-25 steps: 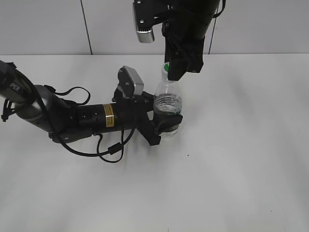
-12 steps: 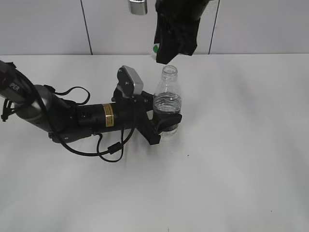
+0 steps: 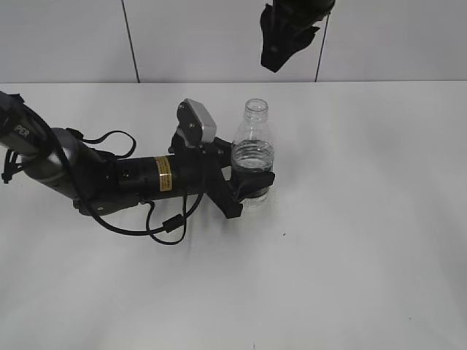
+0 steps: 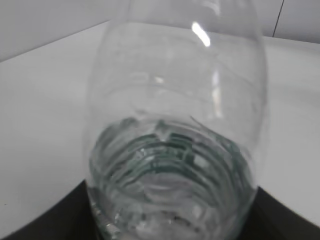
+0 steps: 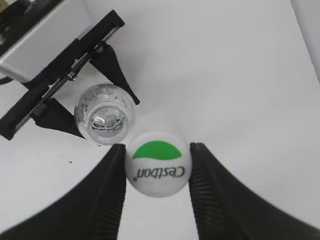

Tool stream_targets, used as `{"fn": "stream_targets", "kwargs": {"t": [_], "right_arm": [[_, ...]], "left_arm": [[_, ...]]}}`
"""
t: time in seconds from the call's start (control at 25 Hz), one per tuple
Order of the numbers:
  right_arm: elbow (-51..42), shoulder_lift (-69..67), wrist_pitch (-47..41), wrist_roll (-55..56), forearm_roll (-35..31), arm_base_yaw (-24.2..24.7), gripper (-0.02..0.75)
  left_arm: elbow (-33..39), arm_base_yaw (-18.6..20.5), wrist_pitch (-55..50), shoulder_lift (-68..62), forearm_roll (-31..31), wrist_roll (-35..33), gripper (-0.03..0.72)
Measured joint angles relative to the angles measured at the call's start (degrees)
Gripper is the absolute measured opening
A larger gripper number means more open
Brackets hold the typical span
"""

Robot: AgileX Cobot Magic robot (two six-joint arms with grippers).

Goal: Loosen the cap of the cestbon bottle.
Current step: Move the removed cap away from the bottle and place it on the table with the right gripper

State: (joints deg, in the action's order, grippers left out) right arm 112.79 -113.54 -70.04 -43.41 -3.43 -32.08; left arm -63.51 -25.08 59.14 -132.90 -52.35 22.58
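The clear ribbed cestbon bottle (image 3: 253, 162) stands upright on the white table with its neck open and no cap on it. My left gripper (image 3: 252, 191) is shut on its lower body; the bottle fills the left wrist view (image 4: 175, 125). My right gripper (image 5: 157, 165) is shut on the white and green cap (image 5: 158, 164), lifted well above the table. From above, the bottle's open mouth (image 5: 104, 114) shows above and to the left of the cap. In the exterior view the right gripper (image 3: 281, 44) is at the top edge; the cap is hidden there.
The left arm (image 3: 109, 179) lies low across the table's left half with a looped black cable (image 3: 168, 226). A grey wall with panel seams rises behind the table.
My right gripper has lifted the cap off the bottle's neck and risen up and to the right. The bottle and left gripper have not moved.
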Motion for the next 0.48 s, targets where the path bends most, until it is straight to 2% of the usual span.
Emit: {"fn": "stream_targets", "kwargs": {"t": [0.2,0.32,0.48], "right_arm": [[0.00,0.00,0.00,11.18,-0.19,4.37,0.297],[-0.31,0.00,0.00,19.52,-0.19,9.21,0.297],[-1.50,0.04,0.00,24.71,-0.48,15.81,0.297]], "left_arm": [[0.00,0.00,-0.04,0.00,0.00,0.00,0.412],[0.00,0.00,-0.04,0.00,-0.05,0.00,0.412],[0.00,0.00,-0.04,0.00,-0.10,0.00,0.412]]}}
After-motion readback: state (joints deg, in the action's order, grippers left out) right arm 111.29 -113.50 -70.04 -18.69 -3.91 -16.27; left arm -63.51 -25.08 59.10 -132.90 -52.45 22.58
